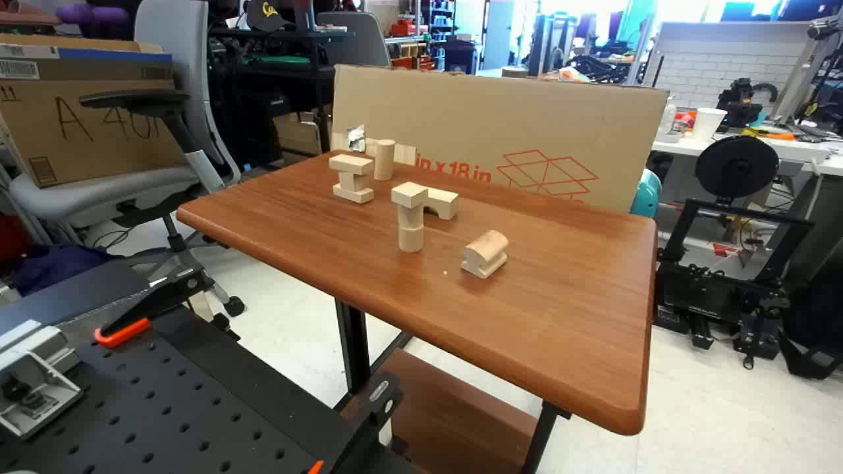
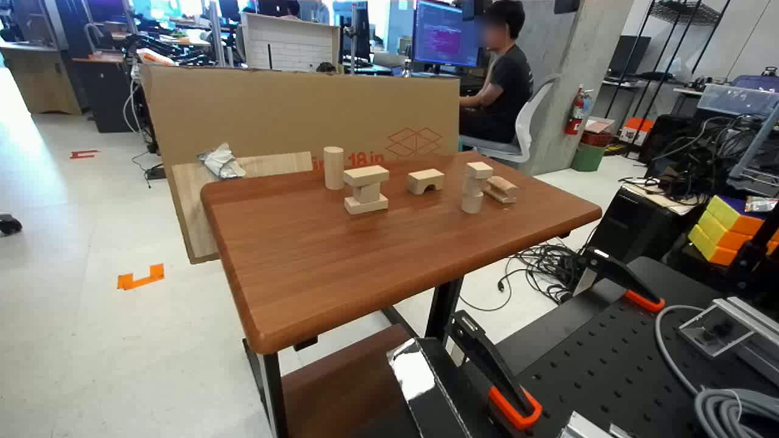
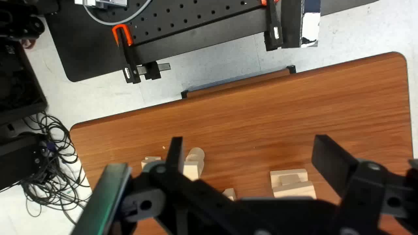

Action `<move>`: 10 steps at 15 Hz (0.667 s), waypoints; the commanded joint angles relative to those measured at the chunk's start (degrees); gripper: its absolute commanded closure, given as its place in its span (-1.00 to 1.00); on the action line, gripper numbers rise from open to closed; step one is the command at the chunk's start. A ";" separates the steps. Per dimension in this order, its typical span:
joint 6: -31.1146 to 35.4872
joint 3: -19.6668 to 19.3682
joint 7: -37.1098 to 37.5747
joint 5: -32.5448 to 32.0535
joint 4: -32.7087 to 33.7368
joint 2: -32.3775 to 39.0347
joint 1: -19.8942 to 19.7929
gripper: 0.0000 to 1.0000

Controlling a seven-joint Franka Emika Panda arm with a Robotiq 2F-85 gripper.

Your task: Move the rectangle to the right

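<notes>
A pale wooden flat rectangular block lies on top of a small block and a second flat rectangular block; this stack (image 1: 352, 178) stands on the brown table and also shows in an exterior view (image 2: 366, 190) and in the wrist view (image 3: 292, 186). Which rectangle is meant is not clear from the frames. My gripper (image 3: 249, 143) shows only in the wrist view. Its two black fingers are wide apart with nothing between the tips. It is high above the table, with the stack below and partly hidden by the gripper body.
On the table (image 1: 553, 316) stand a tall cylinder (image 1: 384, 160), an arch block (image 1: 442, 203), a cylinder tower with a square top (image 1: 410, 220) and a rounded block on a base (image 1: 485, 253). A cardboard sheet (image 2: 292, 115) stands behind. A black perforated bench (image 2: 608, 359) with clamps is in front.
</notes>
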 commanded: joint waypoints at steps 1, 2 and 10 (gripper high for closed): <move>-0.11 -1.39 0.26 -0.34 0.09 0.09 1.45 -1.00; -0.11 -1.39 0.26 -0.34 0.11 0.09 1.45 -1.00; 6.30 -2.54 0.86 0.60 5.23 7.71 1.26 -1.00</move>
